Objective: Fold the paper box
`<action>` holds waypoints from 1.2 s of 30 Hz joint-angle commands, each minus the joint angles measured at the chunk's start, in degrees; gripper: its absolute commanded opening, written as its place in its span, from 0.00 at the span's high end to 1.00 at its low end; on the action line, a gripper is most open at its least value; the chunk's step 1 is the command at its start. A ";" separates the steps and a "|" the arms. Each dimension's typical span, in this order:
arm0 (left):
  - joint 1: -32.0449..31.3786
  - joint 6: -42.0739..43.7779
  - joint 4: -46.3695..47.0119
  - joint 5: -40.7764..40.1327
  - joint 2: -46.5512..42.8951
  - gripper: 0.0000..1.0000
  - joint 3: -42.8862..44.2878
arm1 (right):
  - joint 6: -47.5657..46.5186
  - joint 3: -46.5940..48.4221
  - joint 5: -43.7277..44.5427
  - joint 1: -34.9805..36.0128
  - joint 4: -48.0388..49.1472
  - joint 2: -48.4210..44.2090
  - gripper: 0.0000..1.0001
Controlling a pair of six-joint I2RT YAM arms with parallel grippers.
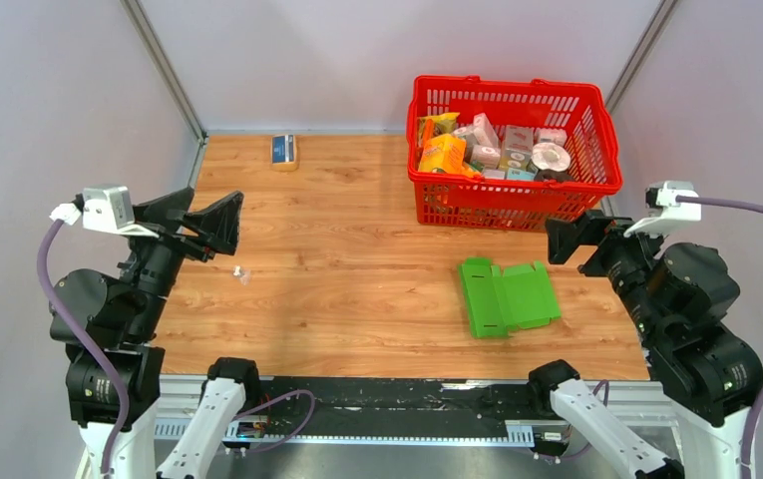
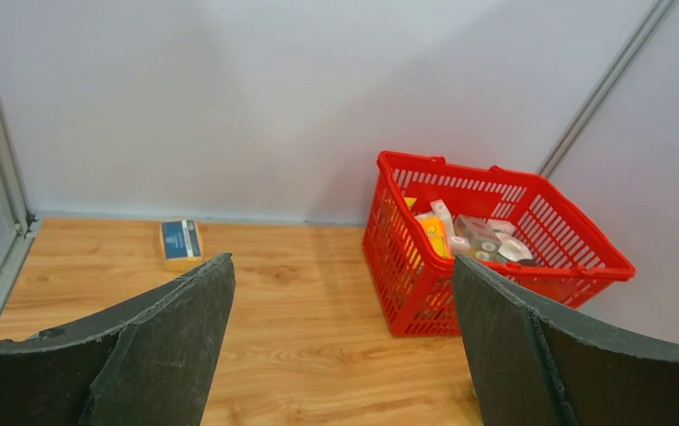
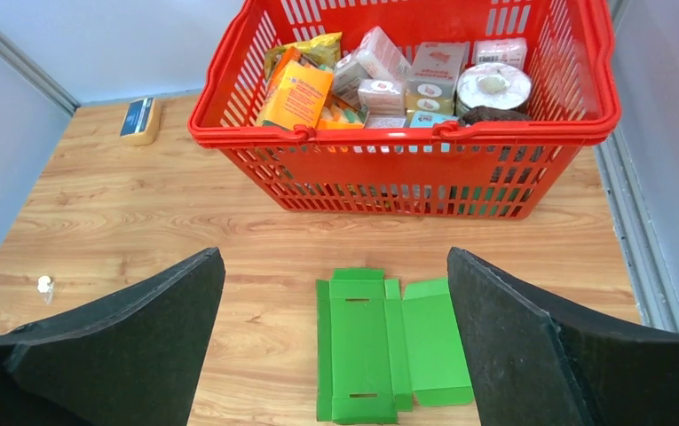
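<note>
paper box (image 1: 506,296): flat, unfolded on counter (image 1: 357,259) (near red basket (image 1: 513,192)); left gripper (image 2: 344,346): spread apart, empty; right gripper (image 3: 335,355): likewise

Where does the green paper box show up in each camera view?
Top external: paper box right of centre, just in front of the basket.
Left wrist: only a sliver of the paper box at the bottom, right of centre, mostly hidden behind the right finger.
Right wrist: paper box at bottom centre, between the fingers.
Shared landmark: the red basket.
</note>
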 commanded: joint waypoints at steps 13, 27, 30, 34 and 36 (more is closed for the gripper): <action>-28.71 -14.35 12.77 0.18 16.07 0.10 -23.34 | 7.33 -4.95 -12.46 -0.34 -3.12 12.31 0.00; -58.53 -29.30 39.50 -12.84 65.01 0.12 -14.87 | 7.86 -7.33 -14.47 -0.25 -1.80 2.39 0.00; -58.70 -31.58 45.03 -10.65 70.74 0.15 -13.45 | 8.30 -7.51 -15.54 -0.34 -2.24 1.51 0.00; -58.70 -34.65 49.18 -6.97 77.25 0.27 -10.64 | 8.65 -8.47 -15.98 -0.25 -2.33 0.54 0.00; -58.62 -34.93 49.17 -5.73 80.06 0.37 -9.23 | 8.65 -9.00 -16.15 -0.25 -2.16 0.36 0.00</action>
